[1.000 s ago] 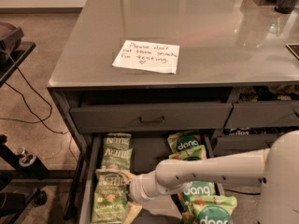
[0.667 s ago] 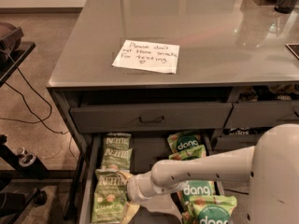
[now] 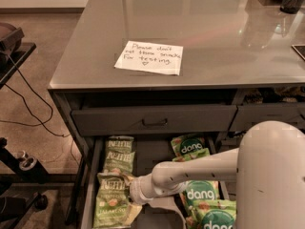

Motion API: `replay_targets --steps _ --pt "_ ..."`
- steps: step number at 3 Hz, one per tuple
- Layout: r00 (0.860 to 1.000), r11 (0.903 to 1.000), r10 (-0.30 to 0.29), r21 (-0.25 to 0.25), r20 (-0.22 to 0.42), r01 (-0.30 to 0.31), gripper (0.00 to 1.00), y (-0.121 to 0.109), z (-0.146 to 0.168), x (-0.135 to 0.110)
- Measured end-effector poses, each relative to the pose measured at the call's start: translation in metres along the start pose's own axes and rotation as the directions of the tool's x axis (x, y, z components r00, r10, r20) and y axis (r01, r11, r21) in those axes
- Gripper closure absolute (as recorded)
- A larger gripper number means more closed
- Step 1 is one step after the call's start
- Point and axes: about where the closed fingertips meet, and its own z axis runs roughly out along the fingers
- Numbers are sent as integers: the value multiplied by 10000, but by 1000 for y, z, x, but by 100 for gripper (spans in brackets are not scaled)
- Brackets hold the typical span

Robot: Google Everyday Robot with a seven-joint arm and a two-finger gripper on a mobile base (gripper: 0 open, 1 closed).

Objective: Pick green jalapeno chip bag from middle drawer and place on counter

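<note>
Where the green jalapeno chip bag [image 3: 110,208] lies at the near left of the open middle drawer [image 3: 148,159] — last in a column of like bags — the tool [image 3: 131,200] sits against its right edge; it is spread wide. Brighter dang bags [image 3: 200,194] fill the drawer's right side, and the bench [image 3: 214,32] above bears a handwritten note [image 3: 149,57].

Counter [image 3: 214,42], paper note [image 3: 149,57], end effector [image 3: 135,200] in drawer [image 3: 148,152]
</note>
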Motion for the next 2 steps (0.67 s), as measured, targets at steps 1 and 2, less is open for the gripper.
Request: replay_targets --steps 1,2 --pt "9997 9997 226 -32 -101 -227 18 -3 8 13" --pt "9994 9994 336 14 -108 -336 42 -5 7 14"
